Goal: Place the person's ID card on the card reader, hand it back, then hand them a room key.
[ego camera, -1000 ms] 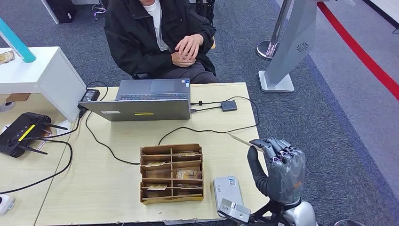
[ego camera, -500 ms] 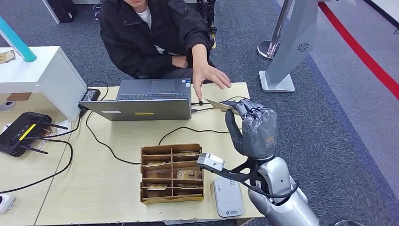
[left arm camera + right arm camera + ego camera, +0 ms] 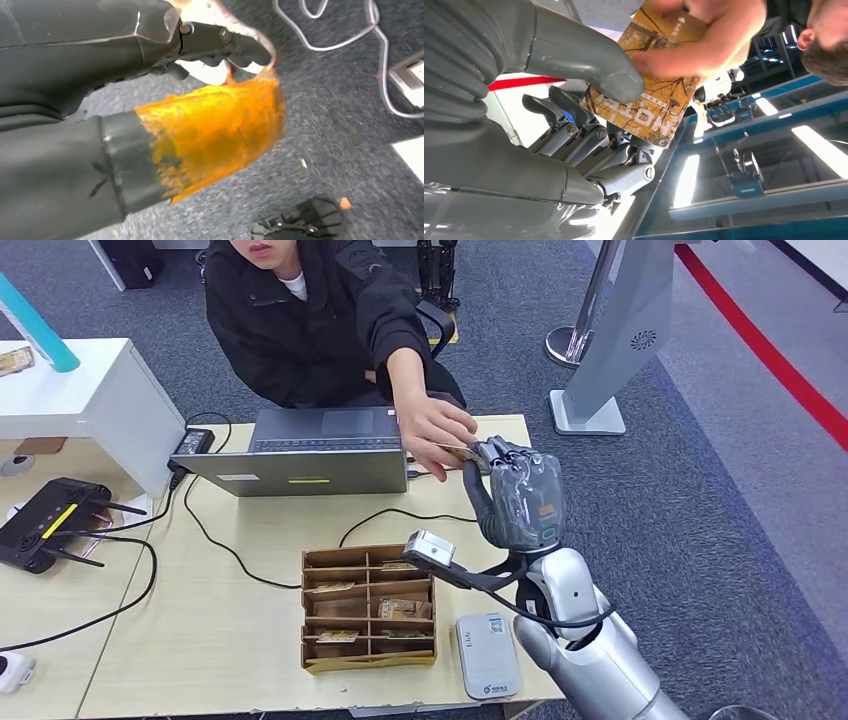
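Right hand [image 3: 515, 495] raised over the surface [image 3: 240, 625], thumb and fingers clamped on room key [image 3: 649, 95]; long axis aimed toward person's hand [image 3: 435, 425], which grips its far end.

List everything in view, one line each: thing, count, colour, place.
room key card: 1, golden-brown, pinched in right hand, person's hand on it
card reader: 1, white, table's near edge
card organiser: 1, brown, table centre
laptop: 1, grey, table's far side
cables: several, black, across the table
router: 1, black, left table
table: 1, pale wood
person's hand: 1, reaching over the table
right hand: 1, grey, raised toward person
left hand: 1, grey, orange-taped, above carpet
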### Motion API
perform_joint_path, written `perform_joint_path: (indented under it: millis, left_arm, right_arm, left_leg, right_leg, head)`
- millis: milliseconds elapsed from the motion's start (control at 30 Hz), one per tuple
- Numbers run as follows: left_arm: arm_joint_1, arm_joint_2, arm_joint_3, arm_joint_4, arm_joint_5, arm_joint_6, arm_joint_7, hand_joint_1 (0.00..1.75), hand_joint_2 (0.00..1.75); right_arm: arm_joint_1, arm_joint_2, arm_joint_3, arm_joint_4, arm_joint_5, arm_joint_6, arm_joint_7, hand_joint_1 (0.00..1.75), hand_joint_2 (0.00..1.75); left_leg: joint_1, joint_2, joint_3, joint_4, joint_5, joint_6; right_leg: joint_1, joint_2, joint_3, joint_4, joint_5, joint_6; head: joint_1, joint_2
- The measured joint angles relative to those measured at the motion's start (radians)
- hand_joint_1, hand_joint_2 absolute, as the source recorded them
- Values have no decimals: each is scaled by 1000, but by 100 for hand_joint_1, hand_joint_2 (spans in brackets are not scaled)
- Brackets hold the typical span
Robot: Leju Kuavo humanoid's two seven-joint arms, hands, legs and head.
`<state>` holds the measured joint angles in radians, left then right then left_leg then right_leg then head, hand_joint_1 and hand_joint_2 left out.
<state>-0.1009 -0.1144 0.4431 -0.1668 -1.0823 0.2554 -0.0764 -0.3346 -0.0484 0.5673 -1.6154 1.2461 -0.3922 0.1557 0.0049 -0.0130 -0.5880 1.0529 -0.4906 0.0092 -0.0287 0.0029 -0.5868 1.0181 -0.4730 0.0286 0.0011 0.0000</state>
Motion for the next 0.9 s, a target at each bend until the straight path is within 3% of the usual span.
perform_joint_path:
  millis: [67,100,200,233,333,900]
  left_arm:
    - [1,-6,-4,-8,0,-3,0,0,0]
    - [1,-7,-6,-11,-1,-5,1,0,0]
    - [-1,-15,-16,-19,-4,-11,7,0,0]
    - [-1,-17,-19,-21,-6,-13,9,0,0]
    - [-1,-23,-24,-26,-8,-17,12,0,0]
    - [-3,-29,-41,-41,-8,-23,19,0,0]
  right_arm:
    - [-1,0,0,3,4,15,7,175,175]
    - [-2,1,0,5,7,25,10,158,175]
    - [-3,1,0,10,15,51,19,27,175]
    - [-3,1,0,11,18,57,21,0,131]
    - [-3,2,0,12,26,72,24,0,0]
    - [9,2,6,-24,41,85,29,0,0]
  left_leg:
    - [0,0,0,0,0,0]
    - [0,0,0,0,0,0]
    - [0,0,0,0,0,0]
    - [0,0,0,0,0,0]
    - [0,0,0,0,0,0]
    - [0,0,0,0,0,0]
  right_leg:
    - [0,0,0,0,0,0]
    - [0,0,0,0,0,0]
    - [0,0,-1,0,0,0]
    - [0,0,-1,0,0,0]
    - [0,0,-1,0,0,0]
    - [0,0,-1,0,0,0]
  head:
    - [0,0]
    - [0,0]
    - [0,0]
    - [0,0]
    - [0,0]
    - [0,0]
